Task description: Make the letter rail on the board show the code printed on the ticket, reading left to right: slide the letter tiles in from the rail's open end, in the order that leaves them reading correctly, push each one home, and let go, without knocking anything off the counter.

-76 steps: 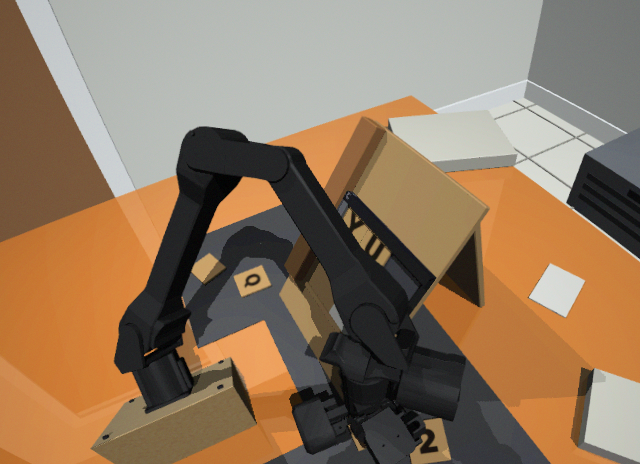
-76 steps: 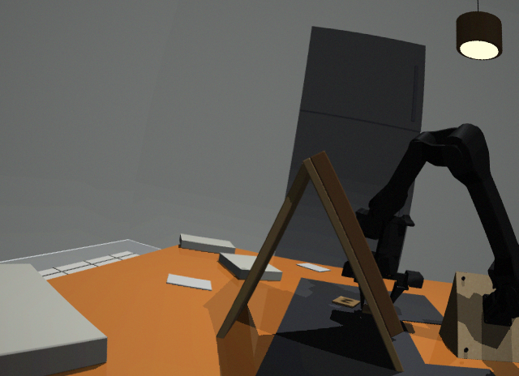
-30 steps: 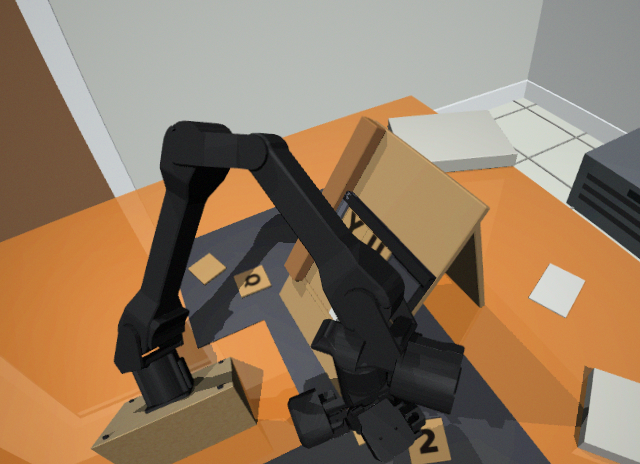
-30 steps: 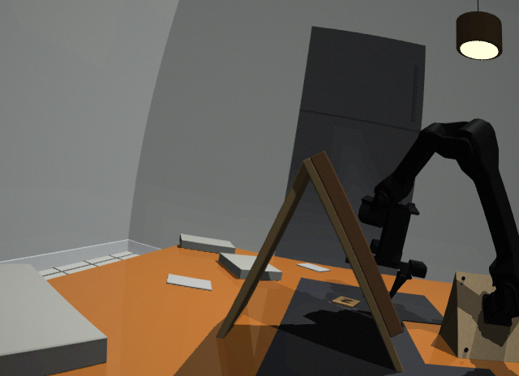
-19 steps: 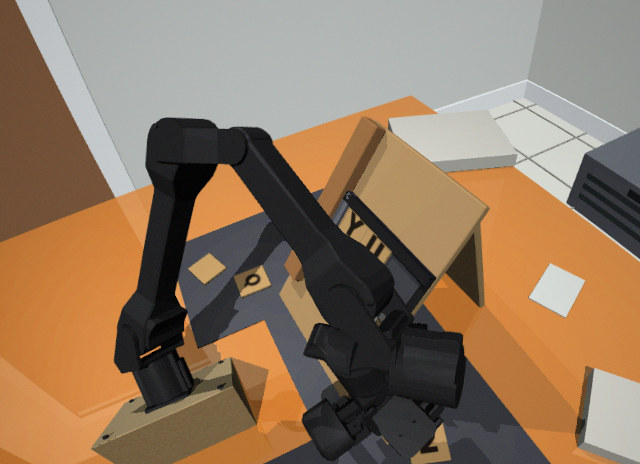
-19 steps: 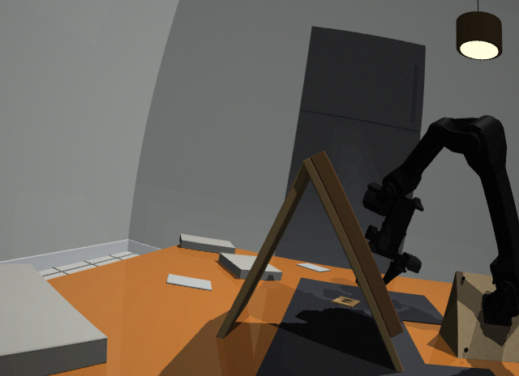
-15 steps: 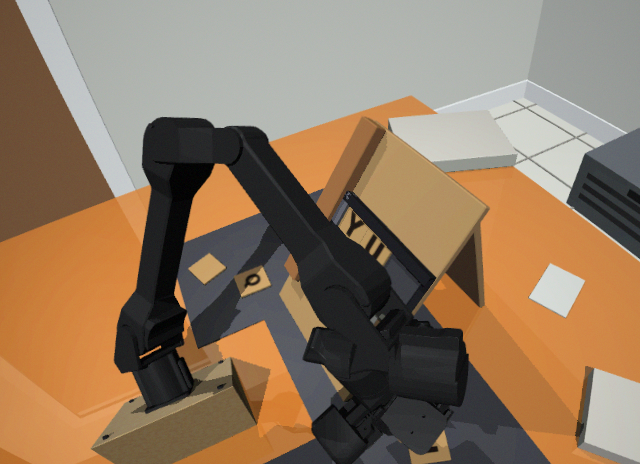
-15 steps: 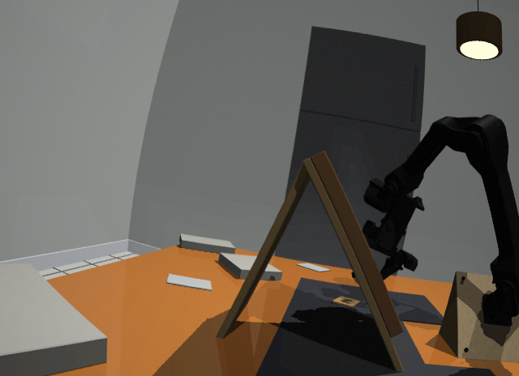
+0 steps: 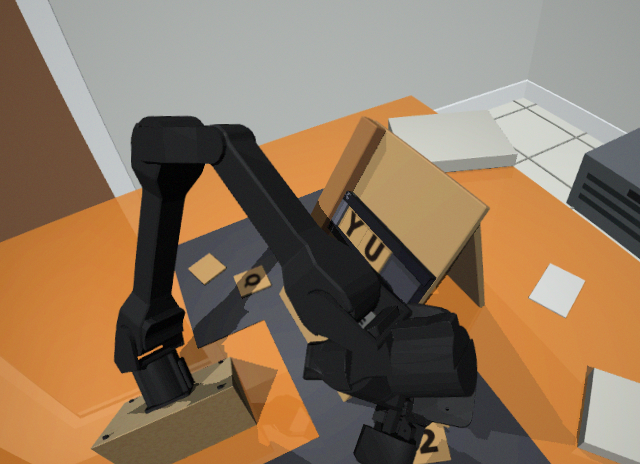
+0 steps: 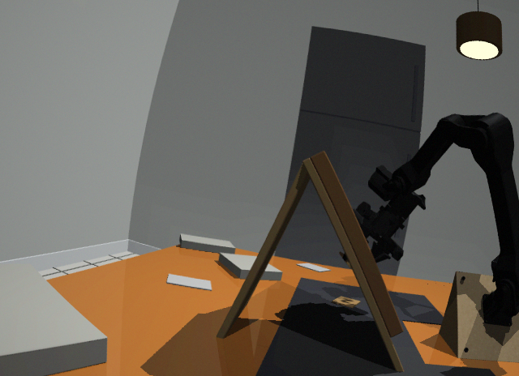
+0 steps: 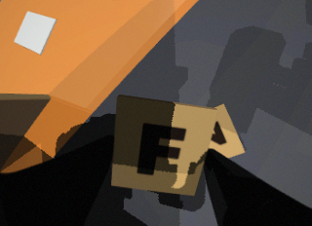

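My gripper is shut on the F tile, gripping its sides. In the exterior view it is raised beside the slanted board. The rail holds the Y tile at its left end and the U tile touching it; empty rail shows to their right. The Q tile and a blank-looking tile lie on the dark mat. The 2 tile lies beneath the arm. Another tile is partly hidden behind the F. The ticket's code is not readable.
The arm covers the board's lower part. A white card lies right of the board. Pale slabs stand behind it and at the right edge. The board's rear leg reaches the counter.
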Robot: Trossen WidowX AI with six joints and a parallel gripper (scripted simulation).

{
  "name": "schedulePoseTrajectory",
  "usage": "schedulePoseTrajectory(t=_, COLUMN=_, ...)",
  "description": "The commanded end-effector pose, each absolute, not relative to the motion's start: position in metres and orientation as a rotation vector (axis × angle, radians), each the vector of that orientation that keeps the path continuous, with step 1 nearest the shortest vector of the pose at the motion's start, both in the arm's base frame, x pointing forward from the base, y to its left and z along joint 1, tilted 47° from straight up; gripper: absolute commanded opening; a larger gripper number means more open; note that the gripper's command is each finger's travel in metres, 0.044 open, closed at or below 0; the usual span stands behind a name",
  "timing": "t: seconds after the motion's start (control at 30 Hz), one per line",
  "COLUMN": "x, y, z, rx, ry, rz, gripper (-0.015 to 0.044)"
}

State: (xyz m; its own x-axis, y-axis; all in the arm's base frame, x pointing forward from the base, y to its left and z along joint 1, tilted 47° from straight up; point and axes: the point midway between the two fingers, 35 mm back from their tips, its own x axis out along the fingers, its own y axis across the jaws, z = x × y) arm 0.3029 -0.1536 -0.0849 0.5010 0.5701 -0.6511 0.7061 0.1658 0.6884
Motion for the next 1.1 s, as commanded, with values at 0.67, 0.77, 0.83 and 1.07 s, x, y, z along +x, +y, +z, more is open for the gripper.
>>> schedulePoseTrajectory(t=0.67, x=0.329, y=-0.194, z=-0.050, rx=0.926, ry=0.695, rz=0.249, gripper=0.0000)
schedulePoseTrajectory(t=0.77, x=0.330, y=-0.199, z=-0.045, rx=0.845, ry=0.639, rz=0.282, gripper=0.0000)
schedulePoseTrajectory(t=0.83, x=0.331, y=-0.202, z=-0.041, rx=0.790, ry=0.602, rz=0.303, gripper=0.0000)
schedulePoseTrajectory(t=1.07, x=0.331, y=-0.204, z=-0.038, rx=0.748, ry=0.574, rz=0.317, gripper=0.0000)
